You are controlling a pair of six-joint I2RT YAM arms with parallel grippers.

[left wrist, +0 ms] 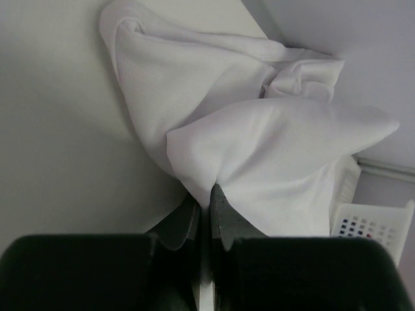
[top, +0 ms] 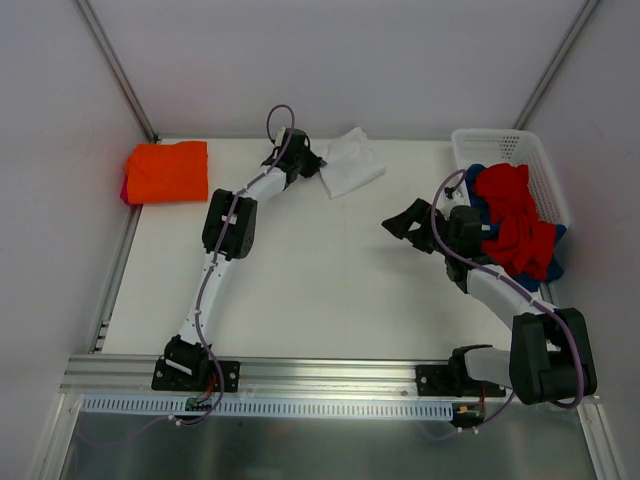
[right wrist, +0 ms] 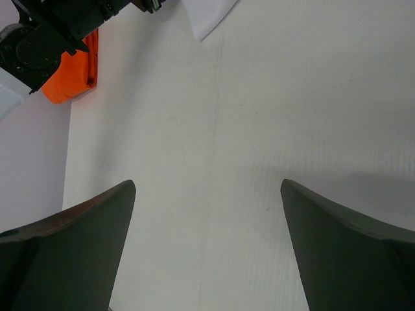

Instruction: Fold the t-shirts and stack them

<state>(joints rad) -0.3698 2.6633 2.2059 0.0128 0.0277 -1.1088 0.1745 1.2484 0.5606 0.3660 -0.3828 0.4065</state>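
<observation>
A crumpled white t-shirt [top: 350, 163] lies at the back middle of the table. My left gripper [top: 318, 168] is shut on its left edge; the left wrist view shows the cloth [left wrist: 259, 142] pinched between the closed jaws of the gripper [left wrist: 209, 191]. A folded bright orange t-shirt [top: 167, 171] lies at the back left, also in the right wrist view [right wrist: 71, 74]. Red t-shirts [top: 515, 220] and blue cloth [top: 553, 255] fill the basket at right. My right gripper [top: 403, 222] is open and empty above bare table [right wrist: 207, 188].
The white perforated basket [top: 500, 145] stands at the back right; its rim shows in the left wrist view [left wrist: 369, 227]. White walls close the back and sides. A metal rail [top: 330, 375] runs along the near edge by the arm bases.
</observation>
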